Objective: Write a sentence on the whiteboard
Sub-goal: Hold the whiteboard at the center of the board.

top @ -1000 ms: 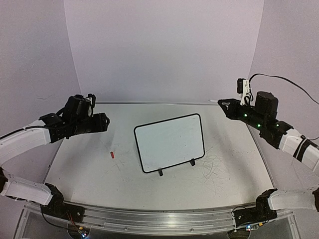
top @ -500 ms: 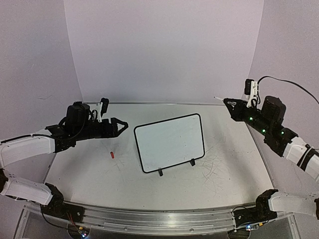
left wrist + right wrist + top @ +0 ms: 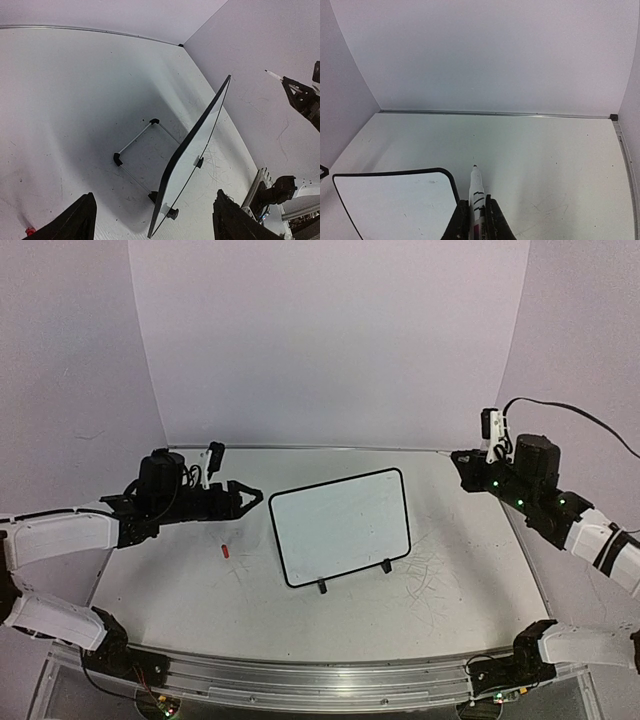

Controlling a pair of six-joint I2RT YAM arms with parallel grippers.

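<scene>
standing tilted back on its black feet at mid-bench point(image 3: 180, 590), the whiteboard point(image 3: 340, 525) faces the arms, surface blank, nothing written yet. left gripper point(image 3: 252, 502) hangs just beside the whiteboard's left edge, jaws wide apart and empty, probably placed to steady the frame. right gripper point(image 3: 476, 212), beyond the whiteboard's upper right corner, is clamped on a white marker point(image 3: 476, 187), tip pointing forward for writing. small red piece point(image 3: 225, 550), perhaps the cap, lies left of the whiteboard.
</scene>
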